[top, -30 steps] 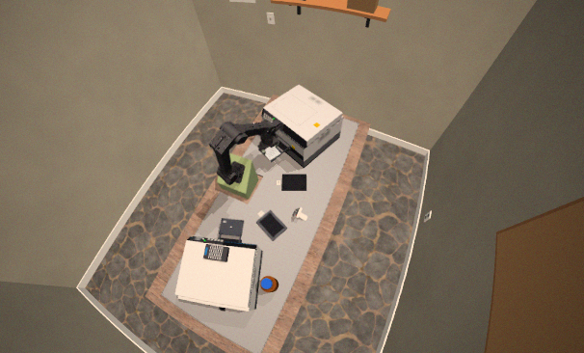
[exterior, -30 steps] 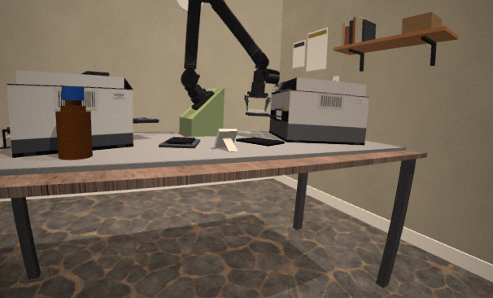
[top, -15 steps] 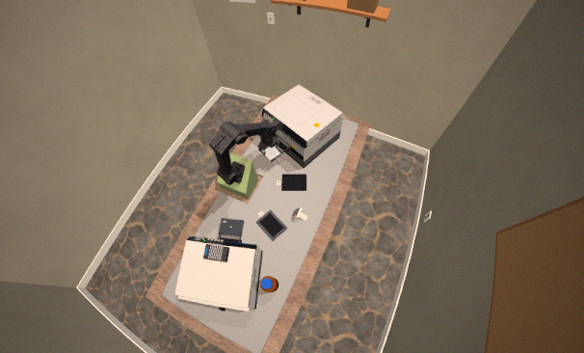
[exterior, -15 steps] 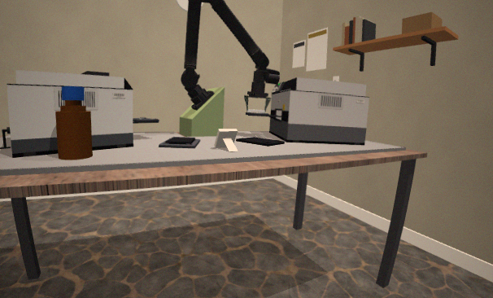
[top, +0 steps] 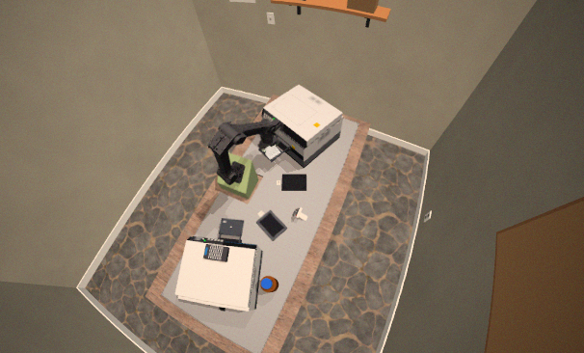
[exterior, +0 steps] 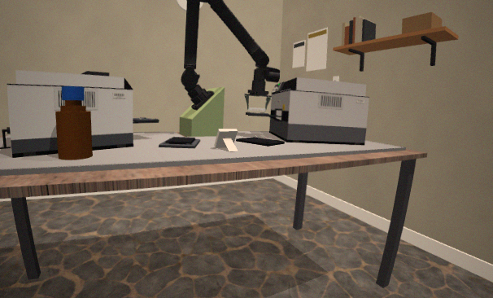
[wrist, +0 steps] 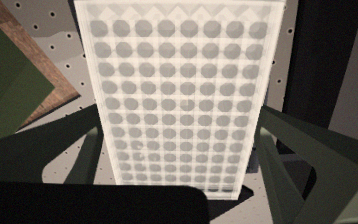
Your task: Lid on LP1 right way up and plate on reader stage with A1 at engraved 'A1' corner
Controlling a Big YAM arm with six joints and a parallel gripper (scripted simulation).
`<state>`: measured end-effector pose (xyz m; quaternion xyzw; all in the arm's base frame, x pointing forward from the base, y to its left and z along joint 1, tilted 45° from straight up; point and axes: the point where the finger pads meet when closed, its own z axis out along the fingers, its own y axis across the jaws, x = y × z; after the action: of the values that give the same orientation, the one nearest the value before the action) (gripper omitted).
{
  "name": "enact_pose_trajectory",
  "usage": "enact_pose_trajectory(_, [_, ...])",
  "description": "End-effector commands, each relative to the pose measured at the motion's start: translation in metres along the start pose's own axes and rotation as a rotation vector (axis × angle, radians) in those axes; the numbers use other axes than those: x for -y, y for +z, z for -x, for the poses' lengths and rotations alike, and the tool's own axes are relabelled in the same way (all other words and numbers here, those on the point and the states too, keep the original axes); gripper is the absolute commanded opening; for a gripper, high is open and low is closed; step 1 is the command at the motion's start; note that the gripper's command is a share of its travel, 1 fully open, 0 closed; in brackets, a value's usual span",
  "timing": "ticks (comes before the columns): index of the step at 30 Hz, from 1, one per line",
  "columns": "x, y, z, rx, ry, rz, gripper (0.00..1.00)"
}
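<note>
The pale lidded plate (top: 272,152) (exterior: 256,110) sits on the extended stage of the far instrument (top: 303,116) (exterior: 328,111). The translucent lid (wrist: 179,95) fills the wrist view, with rows of wells hazy beneath it. My gripper (exterior: 258,106) (wrist: 178,112) points down over this stage. Its fingers lie along the lid's two long sides and appear shut on it; the contact itself is hard to see. Two dark bench positions, one flat (top: 294,182) (exterior: 260,141) and one rimmed (top: 272,225) (exterior: 180,142), show no lid. Their names and the A1 engravings are unreadable.
The other instrument (top: 217,275) has a dark stage (top: 231,227) (exterior: 146,120) sticking out, with no plate visible on it. The brown bottle (top: 268,284) (exterior: 74,134) with a blue cap stands beside that instrument. A small pale stand (top: 301,214) (exterior: 227,138) is near the bench positions.
</note>
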<state>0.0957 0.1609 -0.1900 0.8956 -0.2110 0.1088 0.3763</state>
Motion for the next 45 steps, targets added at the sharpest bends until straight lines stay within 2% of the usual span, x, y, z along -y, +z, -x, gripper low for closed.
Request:
enact_pose_trajectory(1, [0.014,-0.014,0.003,0.005,0.014,-0.028,0.86])
enact_pose_trajectory(4, [0.008,-0.014,0.003,0.000,0.008,-0.019,0.86])
enact_pose_trajectory(10, [0.018,-0.026,0.004,0.006,0.013,-0.050,0.86])
enact_pose_trajectory(21, [0.019,-0.025,0.003,0.012,0.020,-0.031,0.86])
enact_pose_trajectory(26, [0.019,-0.035,0.004,0.007,0.013,-0.049,0.86])
enact_pose_trajectory(33, [0.020,-0.042,0.005,0.007,0.013,-0.052,0.86])
enact_pose_trajectory(38, [0.011,-0.030,0.001,0.010,0.020,-0.015,0.86])
enact_pose_trajectory(41, [0.007,-0.030,0.001,0.008,0.017,-0.006,0.86])
enact_pose_trajectory(45, [0.014,-0.043,0.003,0.008,0.015,-0.039,0.86])
